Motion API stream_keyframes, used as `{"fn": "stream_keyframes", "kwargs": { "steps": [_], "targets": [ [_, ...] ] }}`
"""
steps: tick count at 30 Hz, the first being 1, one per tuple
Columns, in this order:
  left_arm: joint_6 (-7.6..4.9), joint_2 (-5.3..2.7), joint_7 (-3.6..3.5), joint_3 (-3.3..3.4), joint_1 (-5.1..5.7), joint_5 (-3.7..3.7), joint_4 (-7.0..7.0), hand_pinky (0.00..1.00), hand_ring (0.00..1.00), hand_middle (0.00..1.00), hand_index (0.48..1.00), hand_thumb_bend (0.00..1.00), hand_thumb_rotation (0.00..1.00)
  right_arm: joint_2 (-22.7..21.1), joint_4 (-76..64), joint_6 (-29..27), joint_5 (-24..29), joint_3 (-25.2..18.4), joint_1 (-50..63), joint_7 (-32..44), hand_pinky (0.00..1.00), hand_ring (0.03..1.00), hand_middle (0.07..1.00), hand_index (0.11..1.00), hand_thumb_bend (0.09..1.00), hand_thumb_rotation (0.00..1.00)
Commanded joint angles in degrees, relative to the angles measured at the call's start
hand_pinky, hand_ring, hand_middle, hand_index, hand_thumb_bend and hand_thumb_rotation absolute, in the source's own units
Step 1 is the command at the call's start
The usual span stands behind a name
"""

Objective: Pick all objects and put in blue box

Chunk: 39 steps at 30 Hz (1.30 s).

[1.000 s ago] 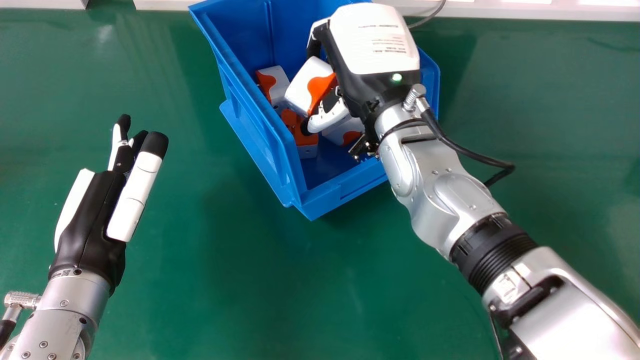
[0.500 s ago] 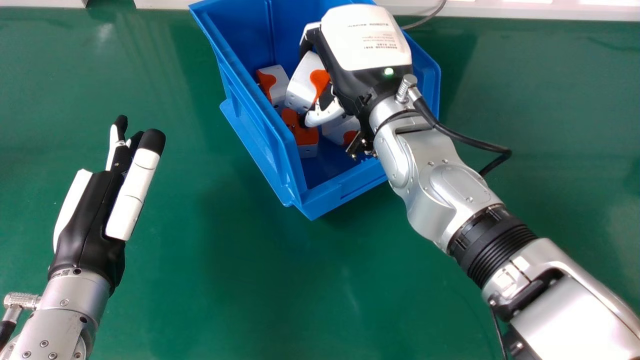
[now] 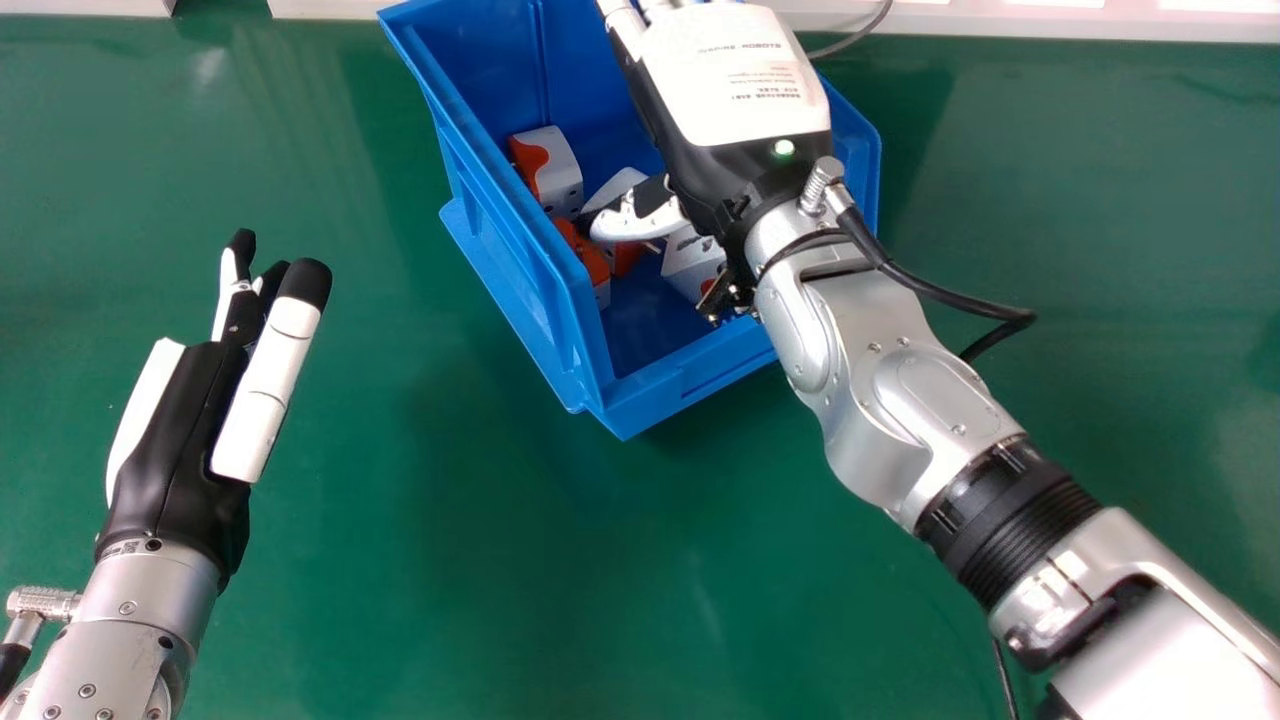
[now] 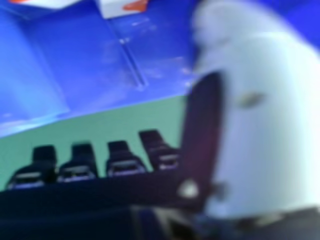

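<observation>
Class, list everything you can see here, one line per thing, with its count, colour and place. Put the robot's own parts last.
Box: one, blue, on the table.
Blocks: at least four, white and orange, inside the box.
Table: one, green, beneath the box.
Edging: at least two stretches, white, beyond the table's far edge.
Thin cable: one, grey, behind the box.
Left hand: one, black and white, over the table.
Right hand: one, black and white, over the box.
Forearms: two, silver, behind the hands.
</observation>
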Motion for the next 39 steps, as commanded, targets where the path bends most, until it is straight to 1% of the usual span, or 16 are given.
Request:
{"fn": "stream_keyframes", "kwargs": {
  "steps": [1, 7, 11, 13, 15, 19, 23, 24, 25, 27, 28, 30, 32, 35, 36, 39],
  "targets": [
    [-1.35, 0.55, -0.19, 0.33, 0.10, 0.06, -0.65, 1.00, 1.00, 1.00, 1.000, 0.83, 1.00, -0.67, -3.25, 0.09, -1.17, -0.13, 0.80, -0.67, 0.93, 0.981, 0.969, 0.913, 0.161, 0.00],
    [-0.54, 0.75, -0.34, 0.35, -0.65, -0.23, -0.40, 1.00, 1.00, 1.00, 1.000, 0.84, 1.00, -4.15, -15.44, -0.55, -1.74, -1.16, 11.35, -2.74, 0.95, 0.975, 0.950, 0.890, 0.165, 0.00],
    [-0.22, 0.94, -0.53, 0.54, -1.36, -0.64, 0.30, 1.00, 1.00, 1.00, 1.000, 0.85, 1.00, -5.62, -24.15, 0.05, -2.32, -2.42, 19.16, -2.21, 0.94, 0.974, 0.953, 0.910, 0.187, 0.00],
    [-0.05, 1.07, -0.68, 0.58, -1.66, -0.68, 0.64, 1.00, 1.00, 1.00, 1.000, 0.86, 1.00, -6.11, -29.95, 0.26, -1.86, -3.29, 24.52, -1.71, 0.94, 0.975, 0.955, 0.916, 0.208, 0.00],
    [0.20, 1.23, -0.78, 0.64, -2.02, -0.64, 0.98, 1.00, 1.00, 1.00, 1.000, 0.88, 1.00, -6.40, -35.79, 0.05, -1.22, -4.28, 30.09, -1.34, 0.94, 0.980, 0.964, 0.931, 0.290, 0.00],
    [0.54, 1.36, -1.01, 0.82, -2.85, -0.65, 1.70, 1.00, 1.00, 1.00, 1.000, 0.88, 1.00, -6.48, -44.81, -0.78, -0.99, -6.11, 39.22, -1.72, 0.94, 0.982, 0.966, 0.935, 0.318, 0.00],
    [1.01, 1.15, -1.05, 0.66, -3.39, -0.65, 1.68, 1.00, 1.00, 1.00, 1.000, 0.88, 1.00, -7.05, -50.61, -4.45, 1.74, -9.39, 47.91, -4.10, 0.93, 0.978, 0.964, 0.933, 0.328, 0.01],
    [1.08, 1.13, -1.05, 0.61, -3.45, -0.58, 1.66, 1.00, 1.00, 1.00, 1.000, 0.87, 1.00, -7.11, -51.75, -5.84, 3.21, -10.32, 49.85, -4.22, 0.92, 0.971, 0.960, 0.930, 0.329, 0.05],
    [1.20, 1.14, -1.07, 0.59, -3.50, -0.53, 1.61, 1.00, 1.00, 1.00, 1.000, 0.86, 1.00, -7.12, -52.77, -7.34, 4.94, -11.26, 51.79, -4.33, 0.87, 0.958, 0.952, 0.928, 0.325, 0.21],
    [1.25, 1.19, -1.13, 0.53, -3.46, -0.42, 1.50, 1.00, 1.00, 1.00, 1.000, 0.86, 1.00, -6.63, -54.91, -10.03, 8.68, -13.20, 55.86, -4.50, 0.84, 0.950, 0.949, 0.933, 0.318, 0.36],
    [1.11, 1.22, -1.17, 0.53, -3.47, -0.37, 1.58, 1.00, 1.00, 1.00, 1.000, 0.86, 1.00, -6.20, -56.09, -10.99, 10.46, -14.14, 57.91, -4.46, 0.82, 0.946, 0.948, 0.935, 0.316, 0.46],
    [0.71, 1.23, -1.22, 0.54, -3.47, -0.30, 1.87, 1.00, 1.00, 1.00, 1.000, 0.85, 1.00, -4.67, -58.60, -12.96, 15.50, -16.57, 62.97, -4.65, 0.81, 0.944, 0.950, 0.940, 0.315, 0.61],
    [0.32, 1.22, -1.26, 0.56, -3.48, -0.26, 2.13, 1.00, 1.00, 1.00, 1.000, 0.85, 1.00, -3.30, -59.68, -14.58, 18.97, -18.23, 65.82, -4.69, 0.80, 0.944, 0.953, 0.944, 0.316, 0.74],
    [-0.65, 1.20, -1.26, 0.58, -3.51, -0.13, 2.90, 1.00, 1.00, 1.00, 1.000, 0.85, 1.00, -0.36, -60.33, -17.68, 27.02, -21.28, 69.99, -4.46, 0.81, 0.949, 0.958, 0.951, 0.316, 0.82],
    [-0.70, 1.18, -1.26, 0.56, -3.48, -0.13, 3.00, 1.00, 1.00, 1.00, 1.000, 0.84, 1.00, 0.47, -60.42, -17.94, 29.74, -22.43, 70.95, -3.79, 0.81, 0.949, 0.959, 0.951, 0.319, 0.85],
    [-0.59, 1.15, -1.19, 0.51, -3.36, -0.05, 2.92, 1.00, 1.00, 1.00, 1.000, 0.84, 1.00, 1.40, -60.83, -17.72, 35.07, -24.87, 72.25, -1.45, 0.81, 0.949, 0.959, 0.951, 0.319, 0.85]
  ]
}}
